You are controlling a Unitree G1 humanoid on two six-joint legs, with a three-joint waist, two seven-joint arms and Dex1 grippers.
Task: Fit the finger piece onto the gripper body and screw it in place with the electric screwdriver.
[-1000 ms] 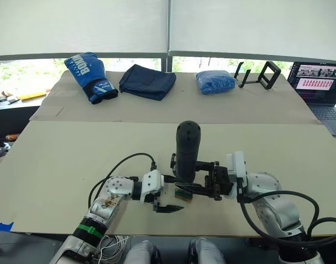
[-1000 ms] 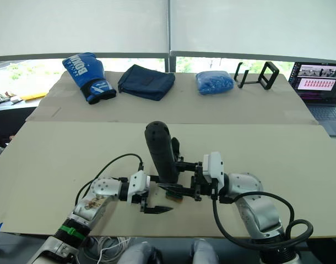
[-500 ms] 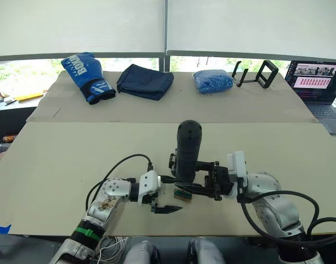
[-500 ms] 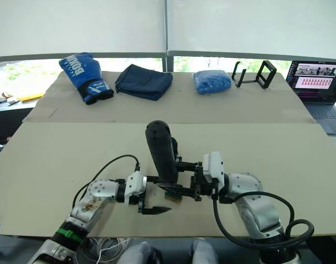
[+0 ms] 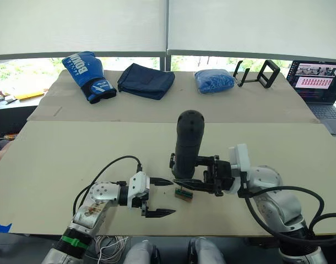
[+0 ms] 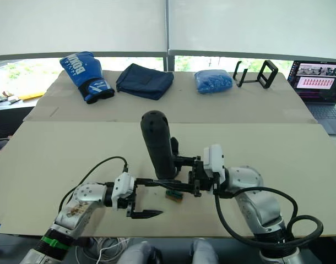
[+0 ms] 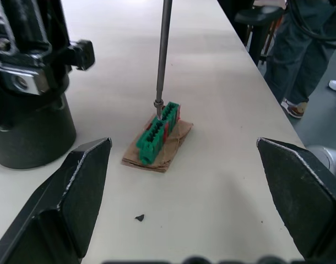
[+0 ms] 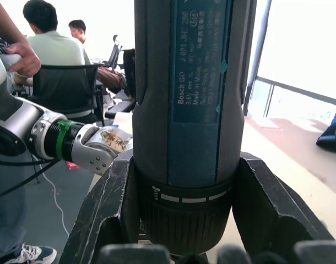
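Note:
My right gripper (image 5: 185,174) is shut on the electric screwdriver (image 5: 188,142), a thick black cylinder held upright over the near middle of the table. Its thin metal bit (image 7: 163,55) points down, the tip touching a small green-and-brown block (image 7: 157,133). Just behind the screwdriver stands the gripper body (image 7: 26,118), black with a round base. To the left of the block my left gripper (image 5: 159,196) is open with nothing between its fingers. I cannot make out the finger piece.
At the back of the table lie a blue boxing glove (image 5: 90,76), a dark blue cloth (image 5: 147,81), a blue bag (image 5: 215,81), a black stand (image 5: 257,73) and a laptop (image 5: 318,78). A person's legs (image 7: 300,55) stand by the table edge.
My left gripper has drawn back to the left, away from the gripper body and the block. The screwdriver stays upright in my right gripper.

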